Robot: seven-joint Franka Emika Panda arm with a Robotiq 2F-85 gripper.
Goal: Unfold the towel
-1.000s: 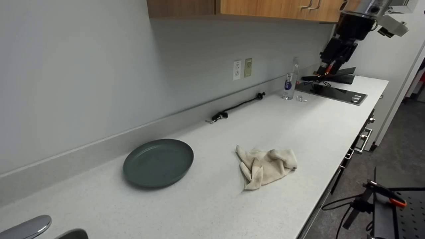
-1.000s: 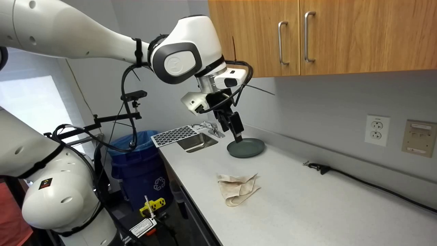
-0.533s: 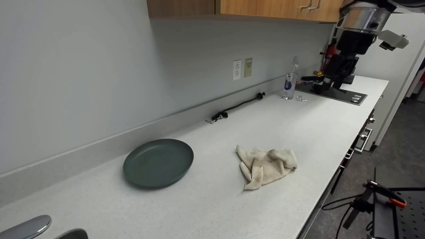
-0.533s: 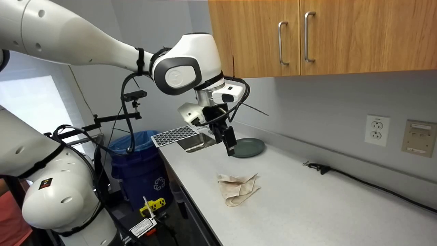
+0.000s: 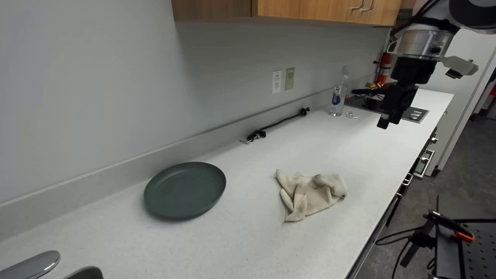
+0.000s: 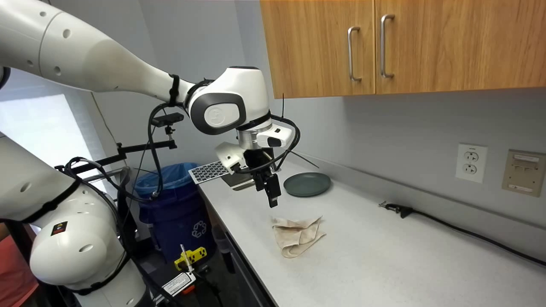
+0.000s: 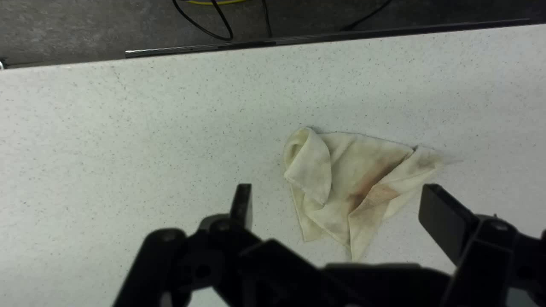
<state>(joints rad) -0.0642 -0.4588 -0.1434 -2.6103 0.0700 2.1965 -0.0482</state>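
Note:
The towel is a crumpled beige cloth with folded-over corners. It lies on the white counter in both exterior views (image 5: 313, 195) (image 6: 296, 236). In the wrist view the towel (image 7: 313, 166) shows brownish stains, a curled fold at its left and a folded flap at its right. My gripper (image 7: 335, 189) is open and empty, its two fingers wide apart with the towel seen between and beyond them. In both exterior views the gripper (image 5: 387, 123) (image 6: 273, 204) hangs above the counter, tilted, clear of the towel. The towel's underside and inner layers are hidden.
A dark green plate (image 5: 185, 190) stands near the wall. A black cable with clamps (image 5: 277, 124) lies along the backsplash. A clear bottle (image 5: 339, 97) and a cooktop (image 5: 414, 114) are farther along the counter. Wooden cabinets (image 6: 409, 47) hang above. The counter's front edge (image 7: 273, 47) is near the towel.
The arm and gripper have come down toward the counter. In an exterior view the gripper has moved down and left, away from in front of the plate. The towel has not moved.

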